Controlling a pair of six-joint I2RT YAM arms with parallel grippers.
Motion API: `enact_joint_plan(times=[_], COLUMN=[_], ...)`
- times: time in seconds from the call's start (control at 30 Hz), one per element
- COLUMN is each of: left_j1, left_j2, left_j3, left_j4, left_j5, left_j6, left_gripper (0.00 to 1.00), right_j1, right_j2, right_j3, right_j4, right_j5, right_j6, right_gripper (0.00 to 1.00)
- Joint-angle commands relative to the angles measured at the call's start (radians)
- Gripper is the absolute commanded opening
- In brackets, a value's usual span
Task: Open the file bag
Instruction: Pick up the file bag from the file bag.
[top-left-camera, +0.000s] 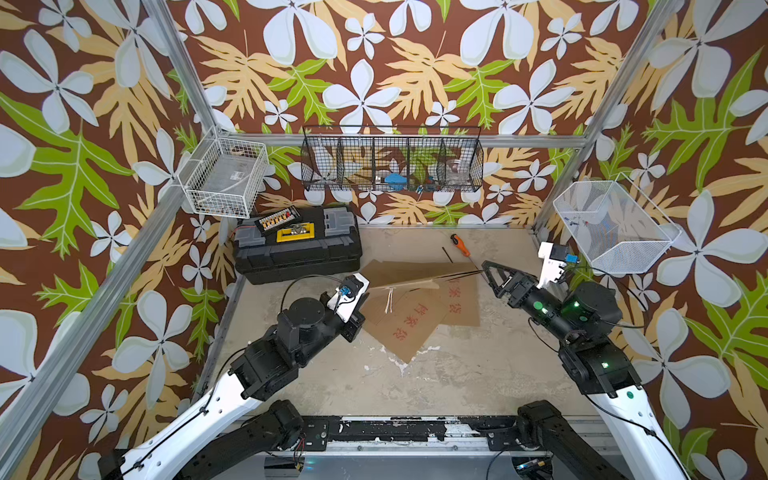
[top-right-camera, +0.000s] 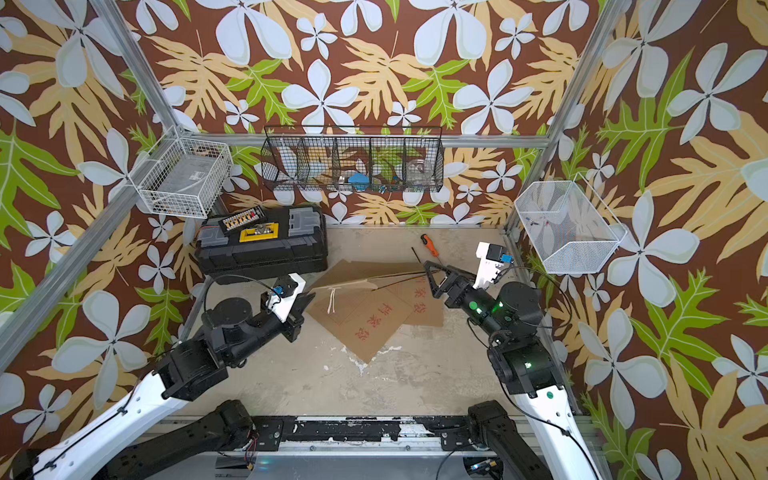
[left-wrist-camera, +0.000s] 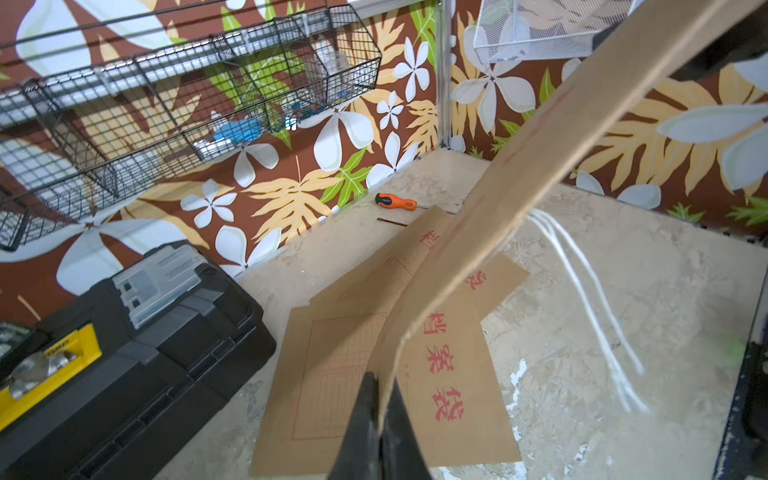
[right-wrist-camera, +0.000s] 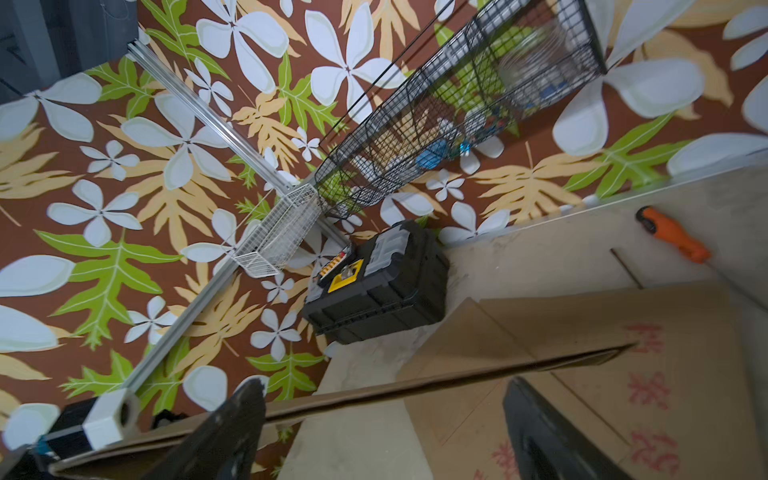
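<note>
A brown paper file bag (top-left-camera: 415, 282) (left-wrist-camera: 519, 178) is held up off the table and appears edge-on in both top views. My left gripper (top-left-camera: 365, 296) (left-wrist-camera: 380, 382) is shut on its near corner. White string (top-left-camera: 389, 301) (left-wrist-camera: 582, 270) hangs loose from it. My right gripper (top-left-camera: 490, 276) (right-wrist-camera: 384, 386) is at the bag's far end with its jaws wide open. The bag's thin edge (right-wrist-camera: 415, 390) passes between the two fingers without either touching it. Two more file bags with red characters (top-left-camera: 411, 328) (left-wrist-camera: 449, 374) lie flat on the table underneath.
A black toolbox (top-left-camera: 297, 245) stands at the back left. An orange screwdriver (top-left-camera: 460, 244) and a thin dark rod (top-left-camera: 447, 254) lie behind the bags. A black wire basket (top-left-camera: 392, 164) hangs on the back wall, and white baskets (top-left-camera: 224, 178) (top-left-camera: 615, 226) hang at the sides.
</note>
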Motion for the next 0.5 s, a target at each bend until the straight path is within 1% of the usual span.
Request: enact_joint_plan(times=[0.0, 0.1, 0.13, 0.17, 0.23, 0.3, 0.4, 0.47], left_j1=[-0.001, -0.001, -0.001, -0.001, -0.001, -0.001, 0.0, 0.002], left_j2=[0.039, 0.086, 0.104, 0.117, 0.142, 0.163, 0.203, 0.235], left_j3=[0.077, 0.148, 0.172, 0.191, 0.234, 0.269, 0.318, 0.35], left_j4=[-0.196, -0.276, -0.299, -0.318, -0.344, -0.358, -0.389, -0.413], left_j5=[0.012, 0.066, 0.083, 0.095, 0.141, 0.176, 0.213, 0.23], left_j6=[-0.119, -0.14, -0.142, -0.142, -0.122, -0.11, -0.089, -0.068], left_gripper=[0.0, 0.0, 0.0, 0.0, 0.0, 0.0, 0.0, 0.0], right_j1=[0.001, 0.001, 0.002, 0.001, 0.001, 0.001, 0.001, 0.001], right_j2=[0.004, 0.002, 0.001, 0.0, -0.002, -0.006, -0.007, -0.008], right_j3=[0.012, 0.006, -0.004, -0.013, -0.037, -0.053, -0.058, -0.052], right_j4=[-0.041, -0.05, -0.039, -0.026, -0.002, 0.017, 0.031, 0.03], right_j5=[0.113, 0.11, 0.083, 0.048, -0.014, -0.045, -0.117, -0.141], right_j6=[-0.202, -0.274, -0.301, -0.331, -0.384, -0.402, -0.447, -0.47], right_gripper=[0.93, 0.9, 0.97, 1.0, 1.0, 1.0, 1.0, 1.0])
